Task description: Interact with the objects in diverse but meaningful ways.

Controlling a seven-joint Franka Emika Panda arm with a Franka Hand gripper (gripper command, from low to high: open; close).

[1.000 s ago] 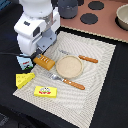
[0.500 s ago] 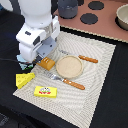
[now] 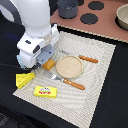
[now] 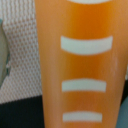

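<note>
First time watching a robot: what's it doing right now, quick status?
Gripper low over the placemat, wide open. Bread loaf fills the wrist view. Cheese wedge, fork close by.

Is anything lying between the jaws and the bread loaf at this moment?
Nothing visible. The bread loaf fills the wrist view at close range with no object in front of it, and in the exterior view the gripper sits directly over it on the placemat.

Bread loaf [image 4: 82,65]: smooth orange plastic look, slight sheen, matt pale bars. Placemat [image 3: 97,75]: woven cloth, ribbed, matt. Cheese wedge [image 3: 24,80] and flat yellow box [image 3: 46,91]: smooth plastic look. Arm casing [image 3: 37,35]: glossy white plastic.
</note>
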